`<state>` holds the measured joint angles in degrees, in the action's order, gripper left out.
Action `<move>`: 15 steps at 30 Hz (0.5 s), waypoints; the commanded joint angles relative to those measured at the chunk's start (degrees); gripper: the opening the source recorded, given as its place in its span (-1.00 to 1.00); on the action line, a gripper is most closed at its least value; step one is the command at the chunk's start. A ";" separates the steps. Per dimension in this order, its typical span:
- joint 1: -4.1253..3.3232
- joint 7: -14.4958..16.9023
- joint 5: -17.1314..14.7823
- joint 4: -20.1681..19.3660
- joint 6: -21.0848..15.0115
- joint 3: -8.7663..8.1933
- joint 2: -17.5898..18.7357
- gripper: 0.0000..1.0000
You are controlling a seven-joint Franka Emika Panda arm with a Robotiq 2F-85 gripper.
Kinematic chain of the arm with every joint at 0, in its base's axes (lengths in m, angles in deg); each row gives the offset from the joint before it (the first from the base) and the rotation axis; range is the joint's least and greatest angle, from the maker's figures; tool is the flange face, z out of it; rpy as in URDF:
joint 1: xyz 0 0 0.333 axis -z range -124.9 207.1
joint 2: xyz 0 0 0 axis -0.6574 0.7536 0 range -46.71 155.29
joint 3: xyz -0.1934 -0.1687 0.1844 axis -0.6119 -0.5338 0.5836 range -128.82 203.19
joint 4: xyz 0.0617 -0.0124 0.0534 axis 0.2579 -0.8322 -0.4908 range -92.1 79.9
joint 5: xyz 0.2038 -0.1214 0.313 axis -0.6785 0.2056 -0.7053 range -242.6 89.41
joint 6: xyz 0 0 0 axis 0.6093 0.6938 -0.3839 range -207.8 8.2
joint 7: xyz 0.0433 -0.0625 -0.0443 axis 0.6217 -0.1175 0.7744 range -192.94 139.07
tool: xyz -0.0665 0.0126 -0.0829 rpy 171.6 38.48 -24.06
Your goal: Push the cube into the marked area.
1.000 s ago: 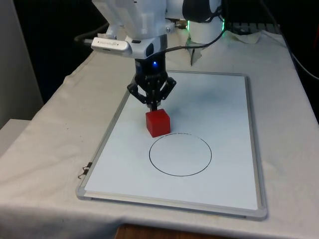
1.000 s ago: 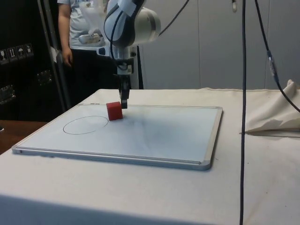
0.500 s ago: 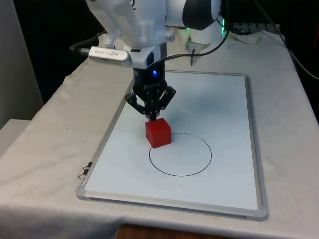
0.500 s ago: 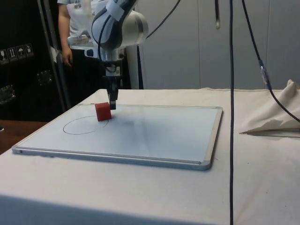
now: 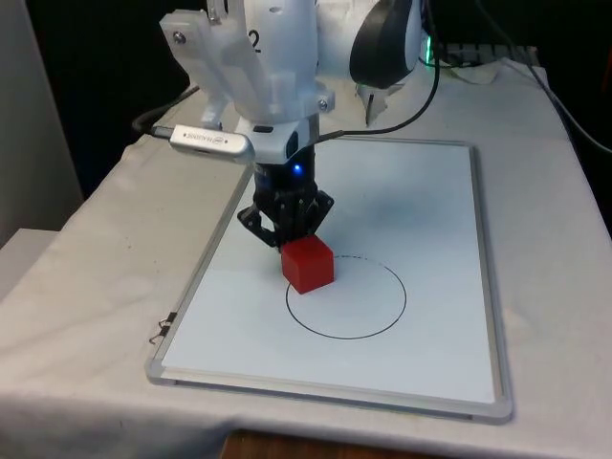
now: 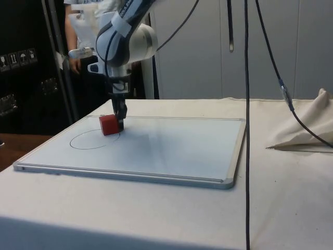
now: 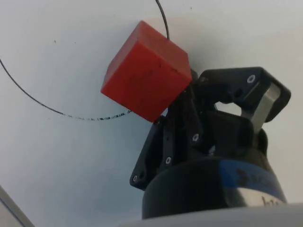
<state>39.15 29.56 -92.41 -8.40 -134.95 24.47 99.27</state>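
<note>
One red cube (image 5: 308, 264) sits on the circle (image 5: 346, 297) line, touching the clenched gripper (image 5: 288, 236).
The contact looks off-centre, so the cube may turn and slip sideways past the fingertips.

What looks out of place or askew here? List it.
Little stands out. The small red cube sits skewed across the black drawn circle on the white board, only partly inside. The black hand presses against its far side. The circle's line is patchy near the cube.
</note>
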 commanded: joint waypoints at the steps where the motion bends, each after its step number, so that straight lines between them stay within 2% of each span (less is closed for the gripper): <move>1: 0.17 0.80 0.06 0.63 -0.34 0.29 0.80 -0.99; 5: 0.34 3.09 -0.17 0.69 -0.80 0.46 0.86 -0.99; 6: 0.00 2.52 0.00 0.06 0.00 0.00 0.06 -0.99; 7: 0.34 3.55 -0.17 0.63 -0.86 0.52 0.80 -0.99; 12: 0.69 6.36 -1.03 0.40 -1.15 0.63 0.40 -0.99; 13: 0.69 7.05 -1.32 0.34 -1.20 0.63 0.34 -0.99; 14: 0.17 6.53 -1.15 0.06 -0.52 0.00 0.11 -0.99; 15: 0.74 7.68 -1.60 0.29 -1.38 0.63 0.34 -0.99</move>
<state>39.44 37.52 -94.24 -8.34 -135.81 24.47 99.44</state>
